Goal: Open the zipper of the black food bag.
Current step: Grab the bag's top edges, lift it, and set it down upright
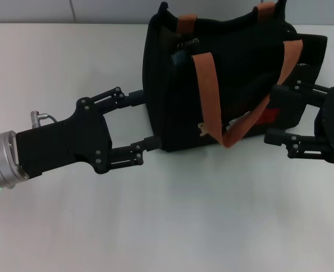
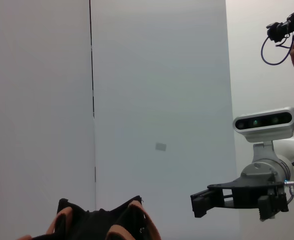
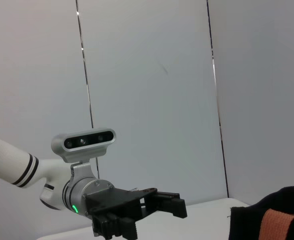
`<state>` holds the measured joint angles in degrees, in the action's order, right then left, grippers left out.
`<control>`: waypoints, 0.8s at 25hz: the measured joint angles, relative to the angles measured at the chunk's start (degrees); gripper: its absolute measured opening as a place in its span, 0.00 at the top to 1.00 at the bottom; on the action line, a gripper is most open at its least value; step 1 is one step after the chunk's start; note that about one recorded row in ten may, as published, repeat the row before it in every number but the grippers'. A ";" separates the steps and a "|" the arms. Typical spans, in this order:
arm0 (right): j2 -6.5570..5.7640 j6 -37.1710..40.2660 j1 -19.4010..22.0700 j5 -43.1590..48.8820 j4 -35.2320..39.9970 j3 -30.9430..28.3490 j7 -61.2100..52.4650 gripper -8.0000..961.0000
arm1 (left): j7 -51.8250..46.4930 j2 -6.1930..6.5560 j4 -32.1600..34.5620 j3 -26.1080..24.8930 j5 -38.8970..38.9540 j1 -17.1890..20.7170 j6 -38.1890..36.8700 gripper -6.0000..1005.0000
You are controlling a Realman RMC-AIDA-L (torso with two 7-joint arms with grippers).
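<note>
The black food bag [image 1: 240,73] stands at the back middle of the white table, and one orange-brown handle [image 1: 205,85] droops over its front. A small silver metal piece [image 1: 187,42] shows on its top near the left handle; I cannot make out the zipper line itself. My left gripper [image 1: 149,117] is open, with its fingertips [image 1: 151,141] at the bag's left end. My right gripper [image 1: 273,113] is open at the bag's right end, by the red label [image 1: 270,116]. I cannot tell whether either gripper touches the fabric. The left wrist view shows the bag's top [image 2: 99,225] and the right gripper [image 2: 201,204].
The white table [image 1: 172,221] stretches in front of the bag, and a pale wall stands behind it. The right wrist view shows the left gripper [image 3: 172,205] and a corner of the bag [image 3: 251,220]. A hand holding a cabled device [image 2: 286,30] appears far off.
</note>
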<state>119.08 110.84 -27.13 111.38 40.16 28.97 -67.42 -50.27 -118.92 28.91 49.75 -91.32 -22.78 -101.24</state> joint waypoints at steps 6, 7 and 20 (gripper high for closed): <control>0.04 -0.07 -0.16 -0.18 -0.15 0.08 0.17 0.13 | 0.35 0.00 0.00 0.04 0.00 0.02 0.00 0.20; 0.05 -0.08 -0.15 -0.19 -0.32 0.10 0.31 0.13 | 0.39 0.00 0.00 0.03 0.00 0.03 0.00 0.20; 0.10 -0.04 2.00 -0.39 -1.09 -0.51 0.81 0.13 | 11.09 -0.25 -13.56 0.01 6.92 -4.47 5.84 0.20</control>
<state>119.18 110.79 -25.13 110.99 39.07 28.47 -66.61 -39.18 -119.17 15.35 49.76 -84.39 -27.25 -95.40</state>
